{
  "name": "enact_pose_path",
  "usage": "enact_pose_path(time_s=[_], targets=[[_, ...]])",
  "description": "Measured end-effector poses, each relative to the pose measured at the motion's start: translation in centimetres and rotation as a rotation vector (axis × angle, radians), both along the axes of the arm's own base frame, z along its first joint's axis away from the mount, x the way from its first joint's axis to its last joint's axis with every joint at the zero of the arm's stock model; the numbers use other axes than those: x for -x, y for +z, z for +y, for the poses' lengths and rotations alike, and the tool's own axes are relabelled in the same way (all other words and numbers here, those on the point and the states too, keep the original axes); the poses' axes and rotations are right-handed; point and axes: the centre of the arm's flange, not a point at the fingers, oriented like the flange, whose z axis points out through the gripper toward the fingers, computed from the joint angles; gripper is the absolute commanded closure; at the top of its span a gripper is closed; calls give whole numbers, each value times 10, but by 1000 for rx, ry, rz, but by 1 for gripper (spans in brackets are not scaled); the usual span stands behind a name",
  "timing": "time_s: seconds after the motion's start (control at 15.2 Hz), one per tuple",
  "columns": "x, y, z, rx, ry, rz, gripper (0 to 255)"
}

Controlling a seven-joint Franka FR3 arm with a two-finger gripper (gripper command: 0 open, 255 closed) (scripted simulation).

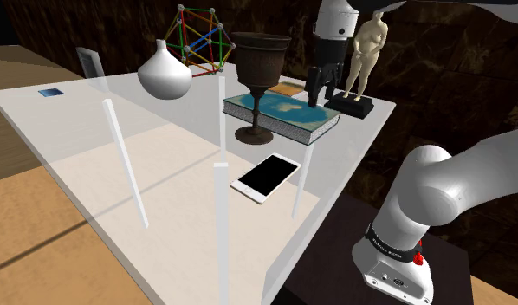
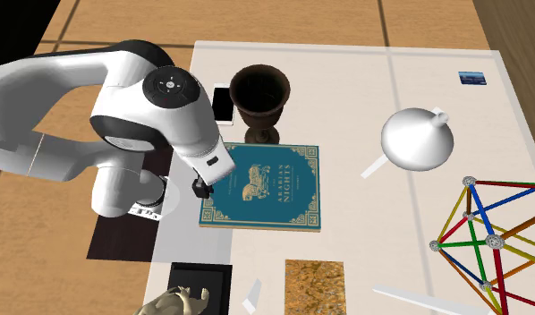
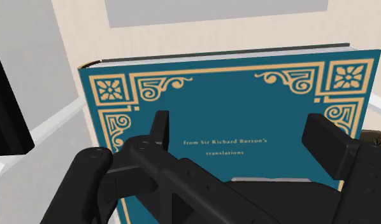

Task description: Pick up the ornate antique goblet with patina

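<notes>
1. Wrist view: the gripper (image 3: pixel 240 127) hangs open and empty above the teal book (image 3: pixel 215 95).
2. The goblet (image 1: pixel 259 82) stands upright beside the gripper, just off the book.
3. Probably heavy and rigid; take its narrow stem (image 1: pixel 257 108).

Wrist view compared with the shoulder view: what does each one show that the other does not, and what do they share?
The wrist view adds the gold lettering on the book's teal cover, seen past the open gripper. The shoulder view adds the dark goblet beside the book, the white vase and the statue. Both share the book and the gripper above it.
</notes>
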Motion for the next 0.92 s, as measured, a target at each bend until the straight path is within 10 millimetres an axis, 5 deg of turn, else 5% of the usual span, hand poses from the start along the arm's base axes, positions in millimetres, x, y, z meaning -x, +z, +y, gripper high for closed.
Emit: enact_pose_path(time_s=[0.4,0.92], targets=[[-3,-9,30,-24,115,-208,0],[-5,-25,95,-74,344,-630,0]])
